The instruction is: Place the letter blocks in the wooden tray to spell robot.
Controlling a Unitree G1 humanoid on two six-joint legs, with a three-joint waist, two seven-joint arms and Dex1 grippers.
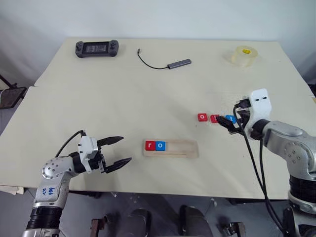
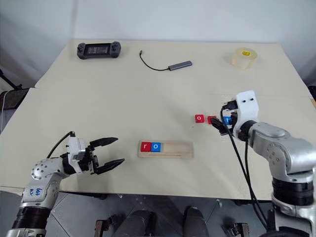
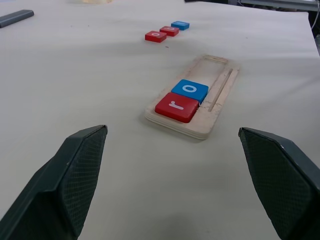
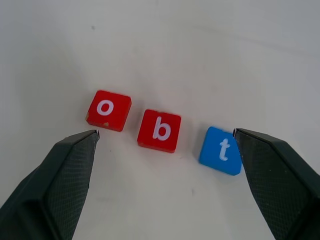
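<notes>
The red b block (image 4: 159, 130) lies on the worktop (image 1: 148, 89) in the middle of a short row, with the red o block (image 4: 108, 110) on one side and the blue t block (image 4: 221, 150) on the other. The right claw (image 4: 165, 170) hangs spread and empty just short of the row, its gap wide enough to take in one tile, so b looks the likely next pick, though its neighbours sit close. The wooden tray (image 1: 182, 148) lies lengthwise across the worktop straight in front of the robot, with the red r block (image 3: 176, 106) and blue o block (image 3: 190, 90) touching at its left end and three places free. The left claw (image 1: 114, 152) waits released, near that end.
</notes>
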